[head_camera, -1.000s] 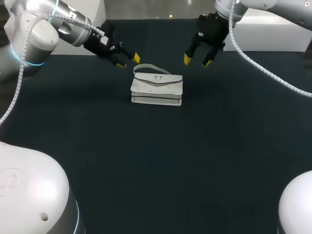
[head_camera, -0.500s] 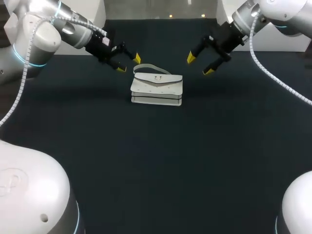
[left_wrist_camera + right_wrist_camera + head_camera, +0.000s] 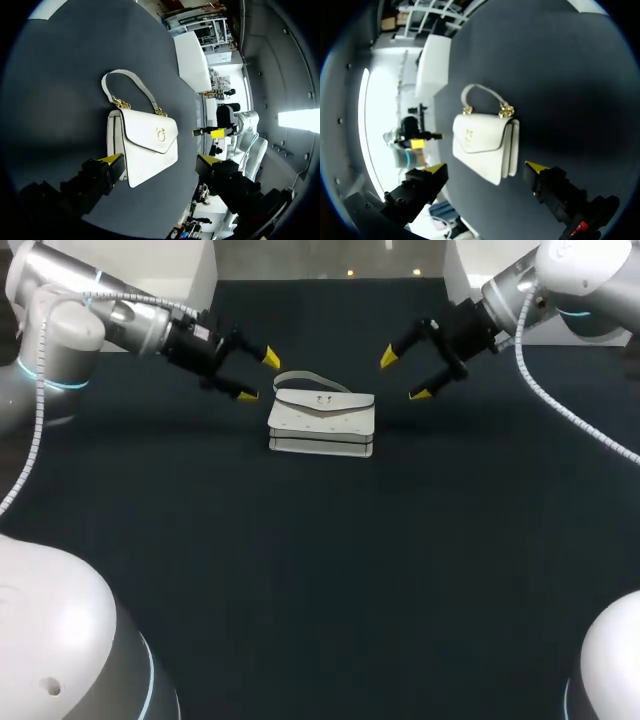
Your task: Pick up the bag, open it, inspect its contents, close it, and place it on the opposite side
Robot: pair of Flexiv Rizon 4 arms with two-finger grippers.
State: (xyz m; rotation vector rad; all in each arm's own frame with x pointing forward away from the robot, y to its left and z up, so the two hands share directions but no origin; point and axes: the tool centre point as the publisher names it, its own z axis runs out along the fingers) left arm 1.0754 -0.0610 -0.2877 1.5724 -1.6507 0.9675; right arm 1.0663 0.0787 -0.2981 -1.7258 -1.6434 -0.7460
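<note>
A small white handbag (image 3: 321,420) with a gold clasp and a thin top strap stands on the dark table, its flap shut. My left gripper (image 3: 258,377) hangs open just beyond the bag's left end, level with the strap. My right gripper (image 3: 404,376) hangs open off the bag's right end, a little farther away. Neither touches it. From the left wrist the bag (image 3: 144,142) lies ahead of the open left gripper (image 3: 160,164), with my right gripper (image 3: 208,132) past it. From the right wrist the bag (image 3: 485,142) lies ahead of the open right gripper (image 3: 487,167).
The dark table (image 3: 320,570) stretches wide in front of the bag. White blocks stand at the table's back left corner (image 3: 195,260) and back right corner (image 3: 560,310).
Both grippers turned to point sideways at the bag. The left one drew back left and lowered slightly; the right one's tips stayed at about the same spot. The bag stayed put.
</note>
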